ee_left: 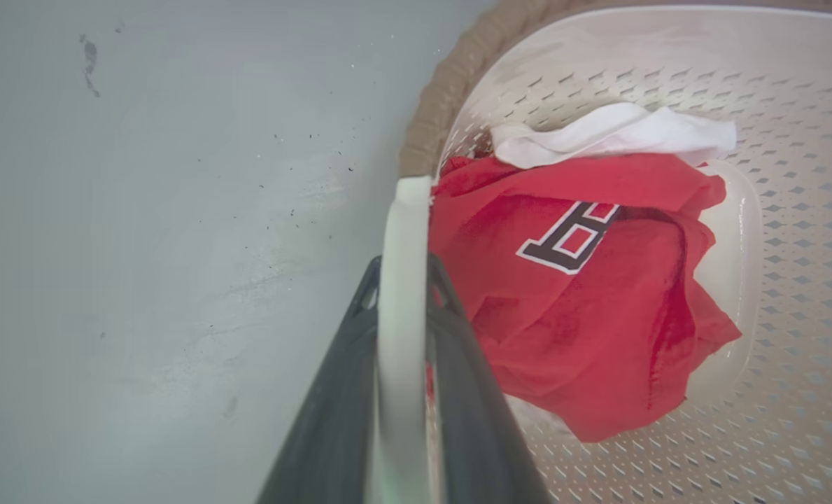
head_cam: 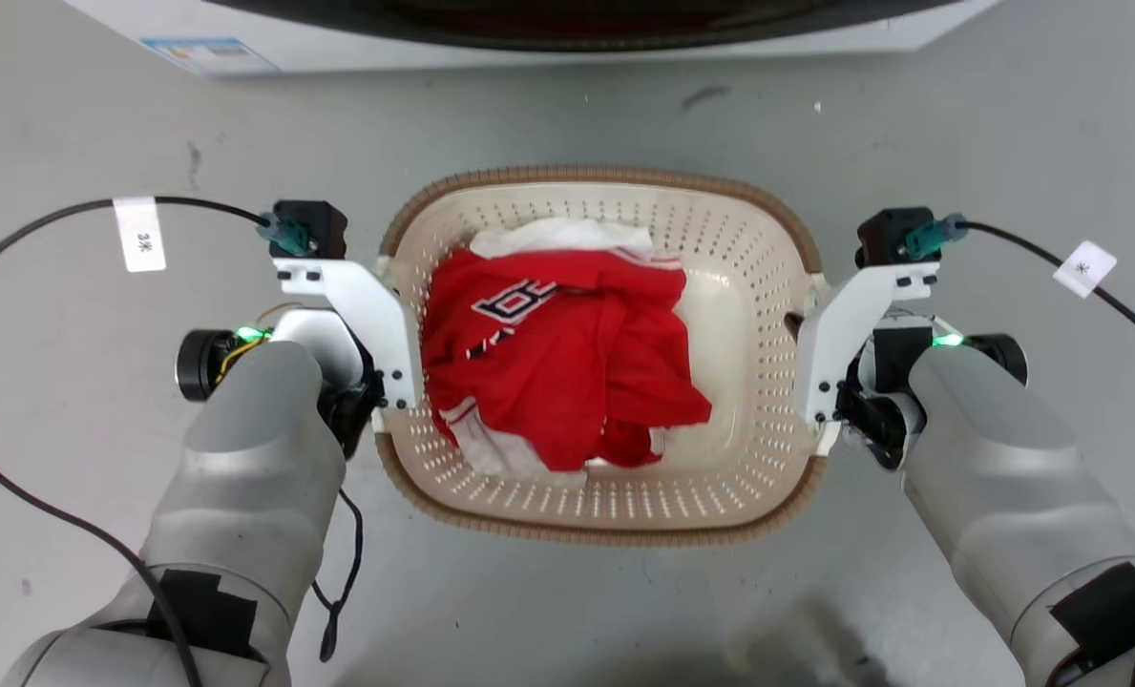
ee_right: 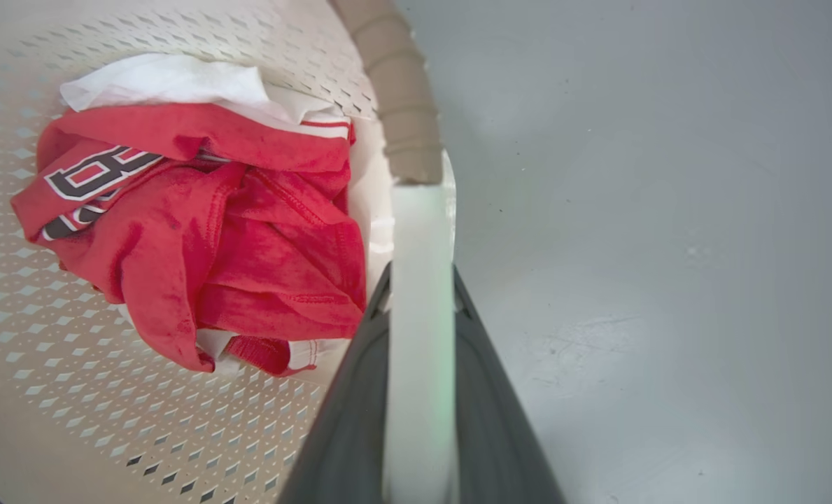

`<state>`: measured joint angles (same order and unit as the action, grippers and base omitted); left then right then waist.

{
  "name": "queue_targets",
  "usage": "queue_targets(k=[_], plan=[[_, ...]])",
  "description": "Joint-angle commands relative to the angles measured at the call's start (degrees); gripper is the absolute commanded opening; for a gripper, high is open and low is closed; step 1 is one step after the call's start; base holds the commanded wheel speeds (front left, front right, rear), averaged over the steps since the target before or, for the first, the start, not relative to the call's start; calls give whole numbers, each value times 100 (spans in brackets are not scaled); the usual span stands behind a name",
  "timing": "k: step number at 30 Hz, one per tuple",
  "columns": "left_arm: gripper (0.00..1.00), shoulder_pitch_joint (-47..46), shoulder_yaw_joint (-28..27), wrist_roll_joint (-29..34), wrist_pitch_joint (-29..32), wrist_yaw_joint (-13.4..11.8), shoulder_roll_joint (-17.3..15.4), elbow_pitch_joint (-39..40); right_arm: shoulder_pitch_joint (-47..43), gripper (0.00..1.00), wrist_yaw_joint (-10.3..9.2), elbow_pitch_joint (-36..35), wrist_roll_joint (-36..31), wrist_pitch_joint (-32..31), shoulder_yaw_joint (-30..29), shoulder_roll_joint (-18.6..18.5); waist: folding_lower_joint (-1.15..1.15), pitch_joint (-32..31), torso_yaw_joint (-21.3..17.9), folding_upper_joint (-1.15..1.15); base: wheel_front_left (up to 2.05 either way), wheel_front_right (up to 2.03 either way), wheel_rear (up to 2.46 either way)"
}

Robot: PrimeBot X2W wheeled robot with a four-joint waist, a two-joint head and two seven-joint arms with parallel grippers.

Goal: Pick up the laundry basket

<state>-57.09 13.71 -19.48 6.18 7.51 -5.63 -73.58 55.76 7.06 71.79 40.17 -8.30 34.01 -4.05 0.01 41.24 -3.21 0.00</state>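
The laundry basket point(head_cam: 586, 175), cream and perforated with a brown woven-look rim, sits mid-frame on the grey floor in the head view. It holds a crumpled red jersey point(head_cam: 567, 353) and a white cloth point(head_cam: 567, 234). My left gripper point(head_cam: 376, 386) is at its left side. In the left wrist view this gripper point(ee_left: 403, 269) is shut on the white side handle point(ee_left: 405, 231). My right gripper point(head_cam: 830, 401) is at the right side, and in the right wrist view it point(ee_right: 421, 276) is shut on the other white handle point(ee_right: 419, 238). Whether the basket is off the floor, I cannot tell.
A white washing machine point(head_cam: 567, 29) with a dark door stands just beyond the basket, a blue label point(head_cam: 209, 52) on its front. Black cables with white tags point(head_cam: 137, 234) trail from both wrists. Bare grey floor point(head_cam: 1006, 124) surrounds the basket.
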Motion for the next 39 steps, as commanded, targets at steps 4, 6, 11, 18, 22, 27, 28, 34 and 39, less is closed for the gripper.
queue_targets(k=[4,6,11,18,22,27,28,34,39], plan=[[0,126,125,-222,319,-10,133,-5,-183,0,78,-103,259,-336,81,73,-1,-658,138,0,0,0,0],[0,156,163,-327,499,-8,154,-7,-260,0,78,-142,348,-529,123,62,-1,-851,155,0,0,0,0],[0,261,238,-569,1009,4,166,-7,-386,0,79,-274,631,-1052,222,43,-1,-1353,181,0,0,0,0],[0,459,335,-854,1673,5,153,-14,-575,0,83,-461,970,-1668,386,-57,-1,-2014,228,0,0,0,0],[0,554,399,-963,1945,5,154,-17,-634,0,84,-493,1121,-1955,471,-115,-1,-2354,265,0,0,0,0],[0,714,482,-1079,2211,5,123,-21,-744,0,84,-474,1287,-2225,563,-119,-1,-2782,289,0,0,0,0],[0,742,500,-1099,2237,4,111,-20,-771,0,84,-458,1313,-2259,576,-111,-1,-2867,291,0,0,0,0],[0,939,603,-1178,2391,1,74,-23,-925,0,84,-357,1440,-2474,673,-73,-1,-3266,281,0,0,0,0],[0,1081,672,-1232,2442,0,62,-22,-1037,0,84,-284,1470,-2465,738,-75,-1,-3501,282,0,0,0,0]])
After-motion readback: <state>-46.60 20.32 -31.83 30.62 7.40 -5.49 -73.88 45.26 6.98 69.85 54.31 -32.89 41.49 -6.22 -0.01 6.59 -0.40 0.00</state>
